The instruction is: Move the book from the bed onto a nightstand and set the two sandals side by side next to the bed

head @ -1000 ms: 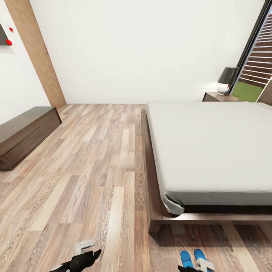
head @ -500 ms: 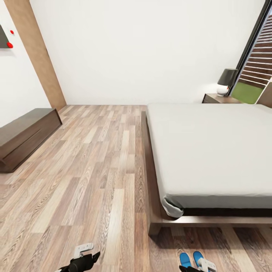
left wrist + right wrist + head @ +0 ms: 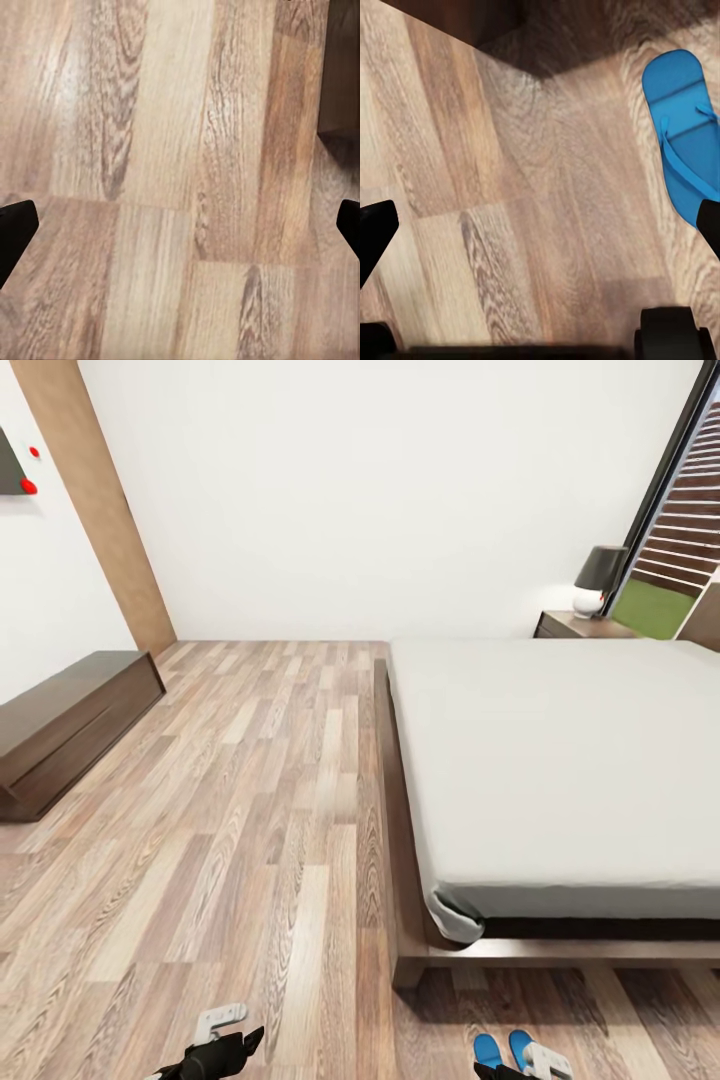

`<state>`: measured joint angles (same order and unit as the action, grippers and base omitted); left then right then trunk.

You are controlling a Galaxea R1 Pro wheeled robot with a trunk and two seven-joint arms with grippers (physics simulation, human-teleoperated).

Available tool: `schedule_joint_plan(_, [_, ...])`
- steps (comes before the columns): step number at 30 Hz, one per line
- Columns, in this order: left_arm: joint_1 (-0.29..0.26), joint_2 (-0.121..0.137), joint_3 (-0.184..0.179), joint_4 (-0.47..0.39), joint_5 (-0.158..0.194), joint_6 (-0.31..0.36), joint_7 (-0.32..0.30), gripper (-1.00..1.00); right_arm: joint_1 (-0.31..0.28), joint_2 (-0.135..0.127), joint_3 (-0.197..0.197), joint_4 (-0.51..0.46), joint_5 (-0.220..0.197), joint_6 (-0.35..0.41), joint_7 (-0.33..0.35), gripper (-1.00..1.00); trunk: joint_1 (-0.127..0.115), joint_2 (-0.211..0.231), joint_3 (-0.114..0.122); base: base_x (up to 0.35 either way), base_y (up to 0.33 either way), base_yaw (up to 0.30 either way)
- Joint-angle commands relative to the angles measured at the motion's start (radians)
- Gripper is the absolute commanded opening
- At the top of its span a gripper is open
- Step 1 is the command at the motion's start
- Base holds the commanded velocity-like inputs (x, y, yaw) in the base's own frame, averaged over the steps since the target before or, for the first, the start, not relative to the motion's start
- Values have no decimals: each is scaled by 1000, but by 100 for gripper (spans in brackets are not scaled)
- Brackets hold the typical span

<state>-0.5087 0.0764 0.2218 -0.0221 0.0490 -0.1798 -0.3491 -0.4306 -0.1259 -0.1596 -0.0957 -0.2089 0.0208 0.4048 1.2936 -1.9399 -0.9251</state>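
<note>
Head view shifted slightly; sandals lower in frame by bed; both jaws apart

A long low dark-wood sideboard is set against the white wall, well apart from the jaws. A tall light-wood panel is seen rising behind it. A table lamp, white base under a dark shade, is stood in the far corner beside a black-framed window. Red dots are seen high on the side wall.
</note>
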Motion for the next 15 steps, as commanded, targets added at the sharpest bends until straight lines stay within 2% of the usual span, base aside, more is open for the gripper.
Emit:
schedule_joint_plan(1, [-1, 0, 2, 2, 5, -1, -5, 100, 0, 0, -5, 1, -5, 2, 5, 100, -4, 7, 2, 0, 0, 0])
schedule_joint_plan(15, [-1, -1, 1, 2, 5, -1, -5, 100, 0, 0, -4, 1, -5, 2, 5, 100, -58, 105, 46, 0, 0, 0])
